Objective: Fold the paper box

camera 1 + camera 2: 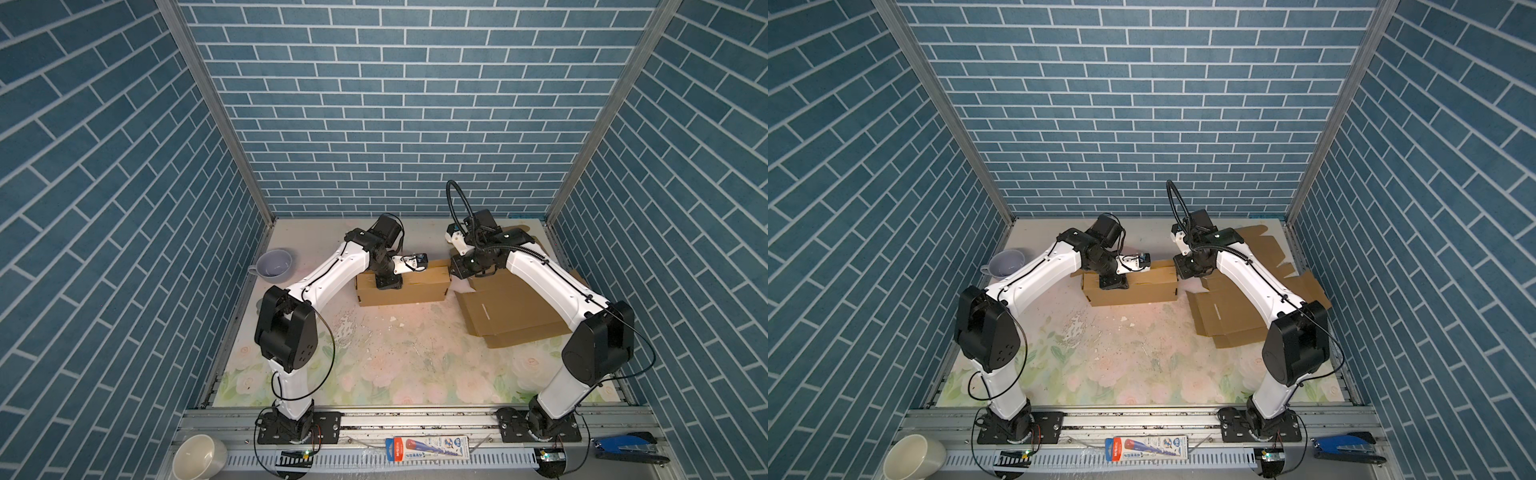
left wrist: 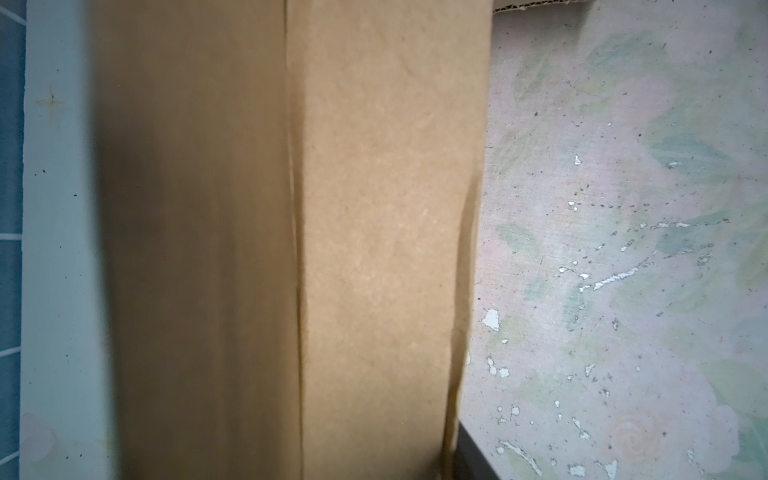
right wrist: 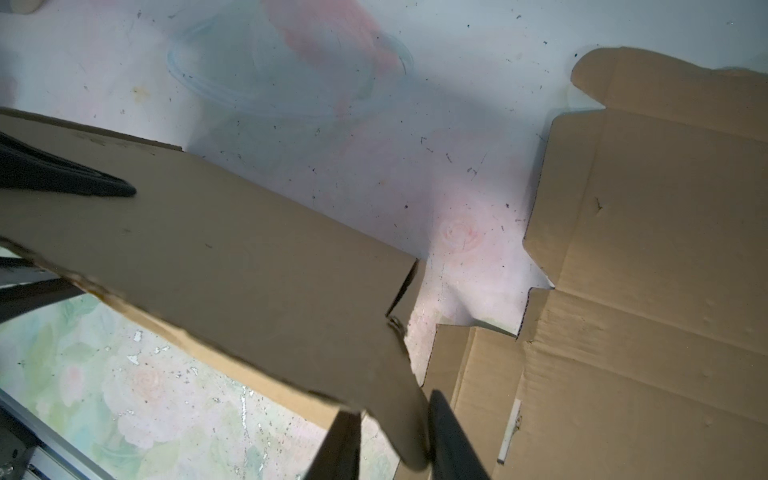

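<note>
Presently, right hand (image 3: 395,419) is closing on an end flap (image 3: 399,365) of the paper box (image 1: 415,293); left hand (image 1: 388,283) is partly open, gripping the box. Risk: a skewed pull could tear the flap.

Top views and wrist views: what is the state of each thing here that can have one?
box: folded into shape, one end flap sticking out
sheet: unfolded, lying flat
cup: upright, looks empty
stapler: closed
left claw: on the box's top; partly open, gripping it
right claw: partly open, closing on the box's end flap
</note>
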Tool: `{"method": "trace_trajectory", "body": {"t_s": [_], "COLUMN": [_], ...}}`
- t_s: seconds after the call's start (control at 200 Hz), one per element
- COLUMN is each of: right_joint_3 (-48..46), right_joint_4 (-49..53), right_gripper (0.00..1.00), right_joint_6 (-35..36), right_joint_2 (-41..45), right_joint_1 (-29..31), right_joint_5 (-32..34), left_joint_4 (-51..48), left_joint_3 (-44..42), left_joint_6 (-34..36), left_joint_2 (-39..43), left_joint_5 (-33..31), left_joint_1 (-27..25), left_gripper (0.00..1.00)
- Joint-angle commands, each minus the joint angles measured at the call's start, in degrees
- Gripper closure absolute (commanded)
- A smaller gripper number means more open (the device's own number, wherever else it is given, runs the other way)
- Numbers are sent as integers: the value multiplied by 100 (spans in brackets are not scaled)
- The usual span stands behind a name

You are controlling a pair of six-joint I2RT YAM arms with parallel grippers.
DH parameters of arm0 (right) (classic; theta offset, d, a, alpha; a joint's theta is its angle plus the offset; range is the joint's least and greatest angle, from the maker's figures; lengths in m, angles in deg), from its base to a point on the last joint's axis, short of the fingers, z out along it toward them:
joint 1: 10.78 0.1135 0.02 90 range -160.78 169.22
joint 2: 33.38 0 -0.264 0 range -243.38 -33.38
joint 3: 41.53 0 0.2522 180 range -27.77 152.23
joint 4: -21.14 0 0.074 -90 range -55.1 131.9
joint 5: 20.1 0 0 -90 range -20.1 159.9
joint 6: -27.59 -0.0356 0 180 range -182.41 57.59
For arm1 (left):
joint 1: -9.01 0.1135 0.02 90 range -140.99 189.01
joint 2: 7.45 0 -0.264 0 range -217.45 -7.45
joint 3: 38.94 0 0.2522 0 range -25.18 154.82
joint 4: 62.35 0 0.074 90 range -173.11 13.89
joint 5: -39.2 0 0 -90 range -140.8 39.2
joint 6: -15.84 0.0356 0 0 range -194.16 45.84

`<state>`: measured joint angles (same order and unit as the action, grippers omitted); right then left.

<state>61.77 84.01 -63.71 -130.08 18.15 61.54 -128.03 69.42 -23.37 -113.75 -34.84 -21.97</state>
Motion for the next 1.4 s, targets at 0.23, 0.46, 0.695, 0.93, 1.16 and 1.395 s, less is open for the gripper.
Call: {"method": "trace_trajectory", "body": {"t_s": [0.23,0.46,0.695,0.93,1.16,1.395], "right_joint_3": [620,785,785,725,321,-400], "right_joint_4": [433,504,525,372,35,-544], "right_gripper": [80,93,100,100,100,100], "right_joint_6": [-228,-429,-1181,-1776,-2129,-2480], "right_joint_2": [-145,-322,-318,-292,-186,90], "right_joint_1": [50,83,96,87,44,0], "right_joint_5": [39,48,-86,-300,-327,-277], "left_joint_4": [42,33,25,15,-9,-20], "left_joint_3": [-268,-254,-221,-221,-173,-138], "left_joint_6": [8,12,0,1,-14,-24], "left_joint_2": [-435,-429,-462,-461,-488,-496], "left_joint_5": [99,100,110,121,146,144], "left_joint_1": [21,22,19,22,20,22], "left_gripper": [59,60,60,60,60,60]}}
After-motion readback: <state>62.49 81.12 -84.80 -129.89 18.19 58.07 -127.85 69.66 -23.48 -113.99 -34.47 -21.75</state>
